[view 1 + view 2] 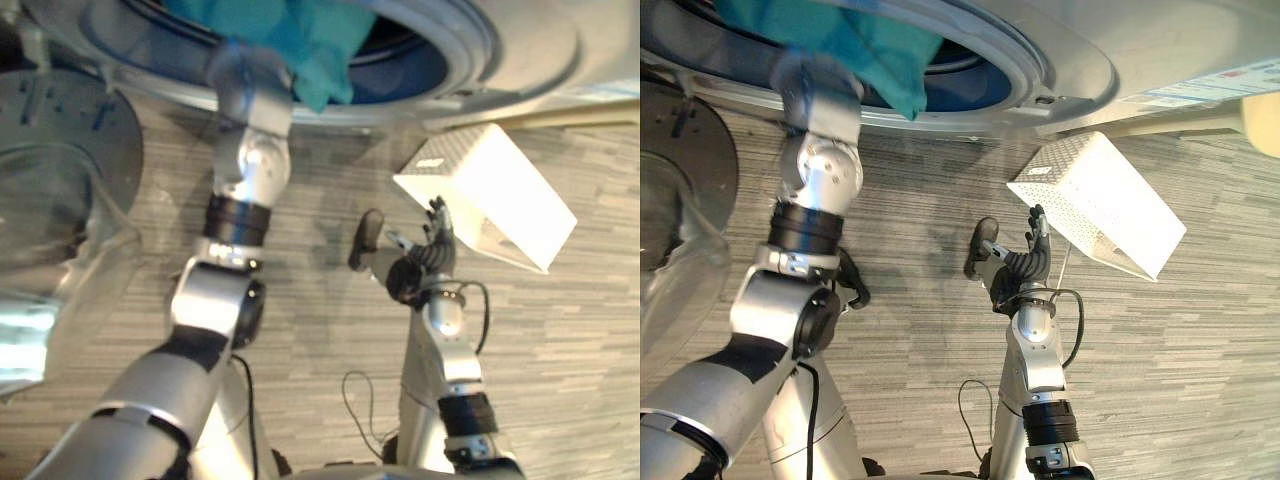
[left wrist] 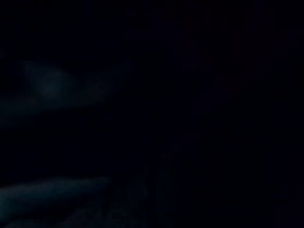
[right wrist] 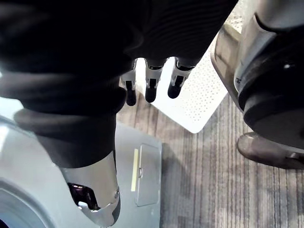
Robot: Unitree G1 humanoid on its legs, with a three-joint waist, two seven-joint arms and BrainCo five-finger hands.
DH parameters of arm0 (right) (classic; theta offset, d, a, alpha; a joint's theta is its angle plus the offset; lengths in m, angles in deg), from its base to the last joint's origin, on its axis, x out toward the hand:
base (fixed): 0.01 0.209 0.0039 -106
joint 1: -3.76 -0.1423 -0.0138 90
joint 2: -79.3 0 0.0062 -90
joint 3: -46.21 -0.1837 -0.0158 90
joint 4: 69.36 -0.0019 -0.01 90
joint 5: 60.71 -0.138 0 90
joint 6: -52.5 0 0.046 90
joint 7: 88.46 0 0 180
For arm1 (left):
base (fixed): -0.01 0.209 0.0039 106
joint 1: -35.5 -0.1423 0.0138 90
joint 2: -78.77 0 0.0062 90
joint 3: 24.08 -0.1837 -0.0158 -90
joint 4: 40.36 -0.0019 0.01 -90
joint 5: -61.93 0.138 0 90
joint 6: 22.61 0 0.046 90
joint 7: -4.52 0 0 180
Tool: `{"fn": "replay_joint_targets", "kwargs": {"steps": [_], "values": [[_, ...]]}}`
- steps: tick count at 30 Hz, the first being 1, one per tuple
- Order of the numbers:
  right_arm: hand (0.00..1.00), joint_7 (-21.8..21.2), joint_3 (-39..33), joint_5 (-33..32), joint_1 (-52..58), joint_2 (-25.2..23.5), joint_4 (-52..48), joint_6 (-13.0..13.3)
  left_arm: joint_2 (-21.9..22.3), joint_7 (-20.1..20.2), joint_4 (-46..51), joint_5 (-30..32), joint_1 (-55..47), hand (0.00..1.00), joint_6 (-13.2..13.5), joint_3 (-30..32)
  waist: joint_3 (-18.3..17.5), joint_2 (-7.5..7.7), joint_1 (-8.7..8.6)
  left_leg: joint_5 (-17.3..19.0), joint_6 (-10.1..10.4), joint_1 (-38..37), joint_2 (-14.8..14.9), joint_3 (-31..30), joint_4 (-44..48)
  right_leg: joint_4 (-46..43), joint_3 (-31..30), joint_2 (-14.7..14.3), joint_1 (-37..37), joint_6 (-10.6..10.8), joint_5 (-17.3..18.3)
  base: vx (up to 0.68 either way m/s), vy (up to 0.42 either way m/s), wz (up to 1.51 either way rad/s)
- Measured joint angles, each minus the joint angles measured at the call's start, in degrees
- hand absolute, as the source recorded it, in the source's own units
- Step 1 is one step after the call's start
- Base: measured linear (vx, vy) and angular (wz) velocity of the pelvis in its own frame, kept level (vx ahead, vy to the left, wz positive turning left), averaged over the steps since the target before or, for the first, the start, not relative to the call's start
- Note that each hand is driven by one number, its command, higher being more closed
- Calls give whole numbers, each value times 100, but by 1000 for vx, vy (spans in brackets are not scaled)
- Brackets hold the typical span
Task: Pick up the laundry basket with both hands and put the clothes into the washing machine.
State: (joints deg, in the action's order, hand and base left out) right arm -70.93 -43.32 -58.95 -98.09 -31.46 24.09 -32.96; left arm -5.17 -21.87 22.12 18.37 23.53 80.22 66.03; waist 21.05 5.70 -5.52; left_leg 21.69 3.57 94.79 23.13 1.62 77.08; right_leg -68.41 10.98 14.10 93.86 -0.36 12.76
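Right eye view: the right hand [image 1: 1020, 265] is held spread just beside the white laundry basket [image 1: 1100, 205], while the left hand [image 1: 805, 72], its state impossible to tell, is hidden by teal clothes [image 1: 875, 50].

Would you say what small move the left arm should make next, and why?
Probably nudge the teal cloth deeper into the grey washing machine's round opening: a corner hangs out over its rim where the left arm reaches in. The open right hand hovers by the tipped white perforated basket.
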Motion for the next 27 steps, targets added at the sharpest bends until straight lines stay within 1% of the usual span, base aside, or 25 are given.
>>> {"fn": "replay_joint_targets", "kwargs": {"steps": [2, 4, 7, 9, 11, 12, 13, 14, 16, 17, 18, 19, 20, 21, 22, 23, 24, 25, 26, 27], "values": [[0, -4, 1, 61, 11, 0, -47, 64, -90, 1, -12, -215, 515, 100, 130, -93, -36, 57, -41, 17, 32, 125, 24, 8, 1, 8, 7, -2, 123, -11, -13, -45, 16, -7], [0, -11, -6, 70, 9, -1, -27, 63, -212, 9, -185, -573, 1134, 100, 295, -395, -80, 126, -40, 4, 12, 210, 79, 3, 31, 4, 33, -16, 195, -28, -27, -29, 17, -9], [0, -15, -18, 63, 8, 0, -8, 52, -276, 10, -450, -1006, 1823, 100, 441, -634, -135, 144, -60, -5, -4, 291, 96, -8, 43, 46, 59, -31, 239, -45, -71, -18, 26, -8], [0, -27, -17, 60, 6, -1, -20, 50, -343, 10, -539, -1133, 2154, 100, 476, -763, -137, 145, -56, -5, -5, 315, 138, 2, 43, 121, 62, -75, 248, -48, -134, -24, 44, -20], [0, -30, -21, 61, 5, 2, -34, 45, -460, 3, -689, -1189, 2434, 100, 566, -894, -150, 161, -48, -2, -4, 351, 204, 28, 31, 236, 67, -135, 271, 2, -211, -34, 54, -27], [0, -30, -32, 62, 5, 3, -46, 43, -550, -7, -771, -1167, 2496, 0, 587, -986, -168, 165, -57, 0, 1, 369, 227, 69, 3, 307, 65, -146, 298, 18, -259, -33, 48, -22], [0, -29, -72, 62, 4, 3, -43, 22, -631, -21, -961, -1101, 2536, 0, 568, -1111, -229, 173, -34, 0, 1, 410, 266, 116, -27, 395, 59, -179, 351, 14, -335, -33, 49, -25], [0, -29, -94, 60, -9, 4, -43, 14, -673, -18, -1118, -966, 2588, 0, 493, -1168, -230, 172, -18, -1, -1, 419, 288, 127, -33, 439, 60, -200, 353, 25, -368, -33, 52, -22], [0, -28, -129, 59, -14, 17, -45, 2, -864, 97, -1691, -437, 2795, 0, 36, -1414, -230, 170, -51, 16, -55, 423, 288, 168, -75, 536, 68, -194, 348, 117, -429, -32, 55, -13], [0, -29, -167, 59, -14, 15, -63, 2, -964, 402, -2058, 145, 2903, 0, -308, -1526, -232, 165, -61, 13, -73, 421, 289, 189, -95, 586, 71, -192, 339, 156, -454, -31, 56, -7], [0, -30, -187, 58, -15, 12, -80, -5, -1018, 658, -2214, 739, 2934, 0, -573, -1565, -234, 161, -65, 4, -102, 417, 289, 203, -102, 603, 67, -191, 337, 170, -467, -36, 66, -5], [0, -33, -244, 58, -7, 2, -144, -12, -1140, 1078, -2399, 1529, 2945, 0, -941, -1804, -235, 159, -64, -21, -110, 403, 291, 233, -117, 636, 55, -194, 333, 132, -502, -22, 41, -2], [0, -37, -292, 59, -4, 3, -190, -23, -1164, 1234, -2497, 1978, 2945, 0, -1104, -1890, -235, 159, -53, -22, -110, 393, 291, 251, -124, 655, 47, -195, 333, 89, -529, -27, 49, -1], [0, -61, -351, 62, -2, 3, -266, -35, -1162, 1538, -2704, 2960, 2934, 0, -1395, -2013, -235, 159, -46, -32, -123, 370, 292, 293, -148, 687, 26, -195, 334, 88, -551, -29, 48, -1], [0, -125, -378, 62, 4, 3, -269, -42, -1124, 1778, -2852, 3696, 2871, 0, -1600, -2104, -235, 159, -44, -52, -155, 353, 292, 318, -183, 738, 19, -201, 320, 92, -580, -30, 47, -2], [0, -159, -384, 63, 12, 3, -264, -51, -1089, 1898, -2922, 4157, 2830, 0, -1702, -2113, -235, 158, -39, -68, -170, 346, 292, 325, -202, 767, 23, -205, 306, 97, -597, -32, 45, -4], [0, -230, -383, 63, 52, 5, -258, -60, -1019, 2046, -2936, 4925, 2660, 0, -1872, -2101, -234, 157, -34, -85, -184, 328, 297, 328, -223, 809, 39, -211, 275, 43, -638, -32, 43, -5], [0, -301, -381, 66, 132, 6, -249, -59, -935, 2153, -2936, 5486, 2470, 0, -1976, -2088, -232, 154, -20, -90, -180, 313, 303, 327, -247, 850, 57, -217, 243, 38, -654, -31, 42, -4], [0, -325, -381, 66, 168, 6, -231, -57, -891, 2166, -2937, 5722, 2381, 0, -2021, -2088, -232, 154, -17, -95, -170, 305, 302, 333, -268, 874, 60, -218, 231, 44, -659, -36, 49, -1], [0, -387, -379, 64, 252, 6, -166, -50, -771, 2173, -2939, 6088, 2184, 0, -2105, -1923, -234, 151, -2, -106, -160, 299, 296, 329, -302, 911, 76, -220, 210, 45, -664, -30, 40, 0]]}}
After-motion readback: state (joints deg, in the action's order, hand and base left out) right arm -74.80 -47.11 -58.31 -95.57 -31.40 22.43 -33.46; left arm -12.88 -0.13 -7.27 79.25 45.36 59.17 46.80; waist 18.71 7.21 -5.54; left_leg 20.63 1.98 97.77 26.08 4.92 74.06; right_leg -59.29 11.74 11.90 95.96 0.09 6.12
